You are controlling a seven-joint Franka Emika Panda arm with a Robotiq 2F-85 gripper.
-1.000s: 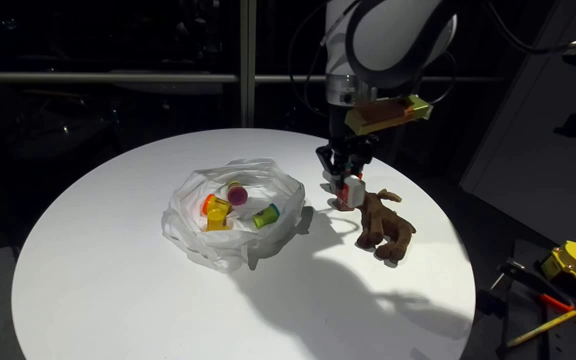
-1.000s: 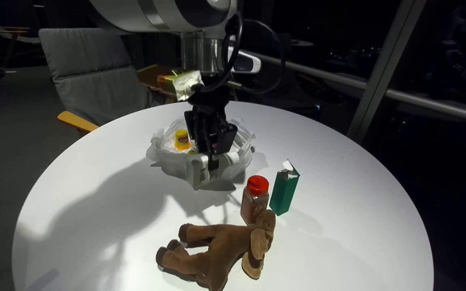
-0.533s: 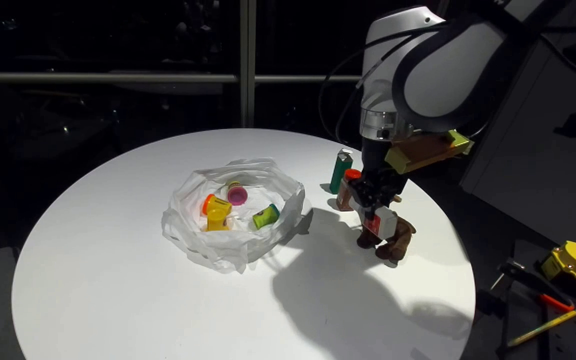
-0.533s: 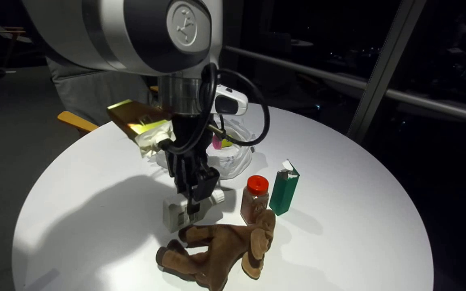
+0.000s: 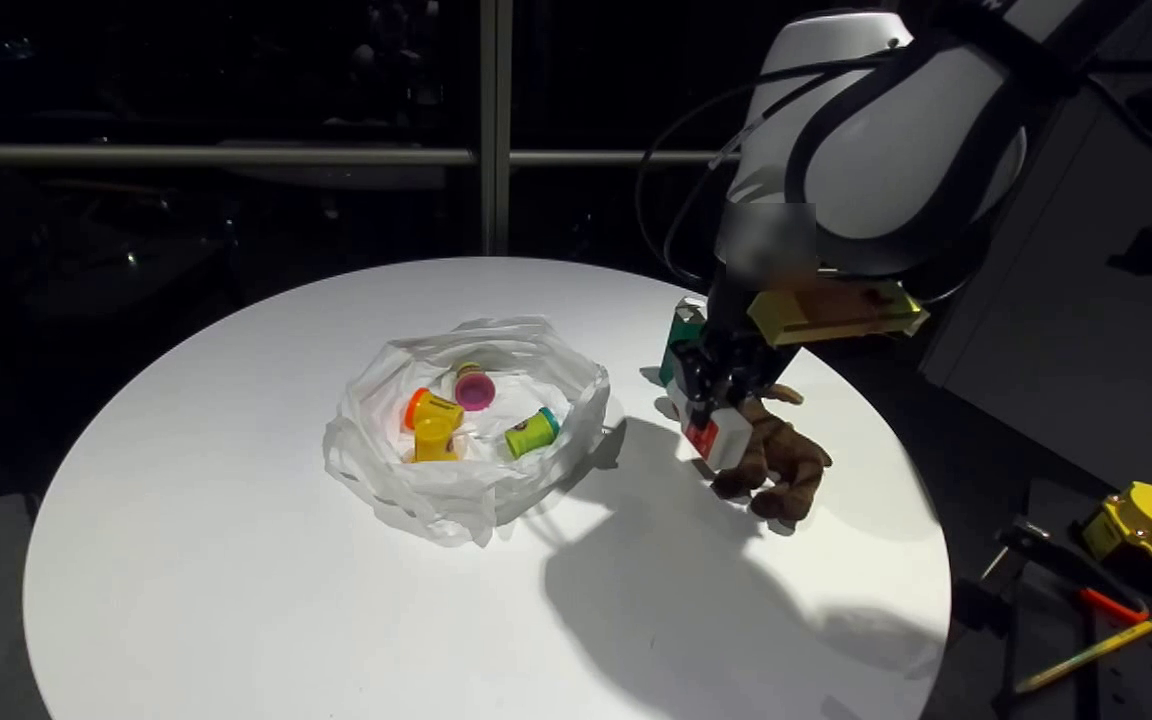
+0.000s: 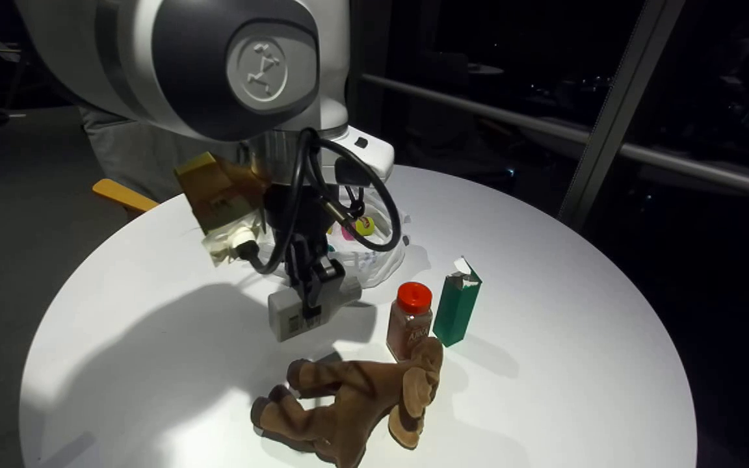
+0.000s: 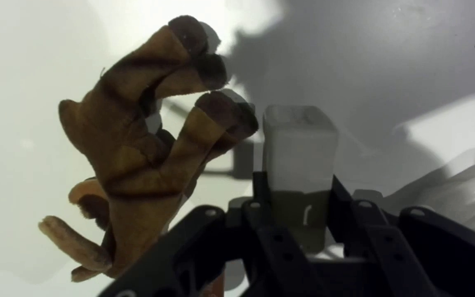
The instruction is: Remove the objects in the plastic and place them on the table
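My gripper (image 7: 298,183) is shut on a white bottle (image 6: 293,314), which lies sideways across the fingers and appears to hang just above the white table (image 5: 286,600). Right beside it, the brown plush animal (image 6: 361,396) rests on its side on the table. The red-capped jar (image 6: 409,328) and a green carton (image 6: 458,309) stand upright past the plush's head; in an exterior view my gripper hides most of the jar. Within the crinkled plastic (image 5: 456,485) are an orange-lidded yellow tub (image 5: 436,410), another yellow tub (image 5: 434,440), a purple-lidded tub (image 5: 474,388) and a green tub (image 5: 533,433).
Beyond the table's edge sit a yellow box with a red button (image 5: 1151,525) and a yellow pencil (image 5: 1091,655). A chair with a wooden armrest (image 6: 124,195) stands behind the table. A yellow-taped block (image 5: 836,310) juts from my wrist.
Holding the white bottle, my gripper came away from the plastic and down beside the plush. Over the last half second it rose slightly and shifted back a little. The tubs stayed put.
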